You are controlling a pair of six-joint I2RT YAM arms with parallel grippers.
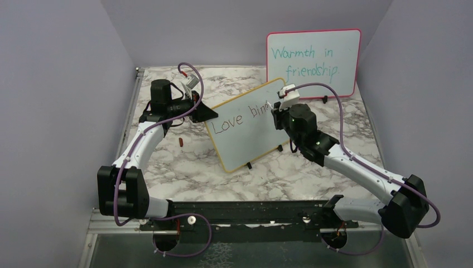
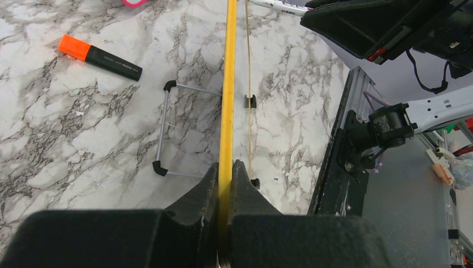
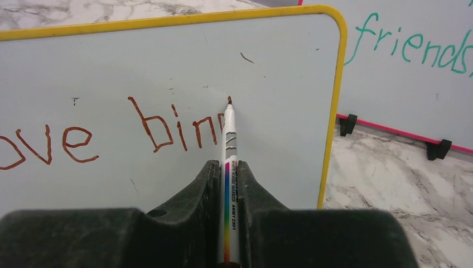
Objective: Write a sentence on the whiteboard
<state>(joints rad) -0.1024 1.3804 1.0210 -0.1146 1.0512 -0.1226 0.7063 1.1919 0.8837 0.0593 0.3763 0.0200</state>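
The yellow-framed whiteboard (image 1: 254, 134) stands tilted in the middle of the table; its yellow edge (image 2: 227, 84) runs up the left wrist view. My left gripper (image 2: 226, 170) is shut on that edge at the board's left side (image 1: 202, 111). My right gripper (image 3: 228, 167) is shut on a white whiteboard marker (image 3: 230, 167) with a rainbow stripe. The marker tip touches the board face (image 3: 279, 84) just right of the written letters. The sentence (image 3: 111, 131) reads "Love bin" with a further stroke begun, in reddish-brown ink. In the top view the right gripper (image 1: 277, 107) is just right of the end of the writing.
A pink-framed board (image 1: 313, 58) with teal "Warmth in friendship." stands at the back right. An orange-capped black marker (image 2: 100, 54) lies on the marble behind the whiteboard, near its wire stand (image 2: 164, 125). A small red cap (image 1: 181, 142) lies left of the board.
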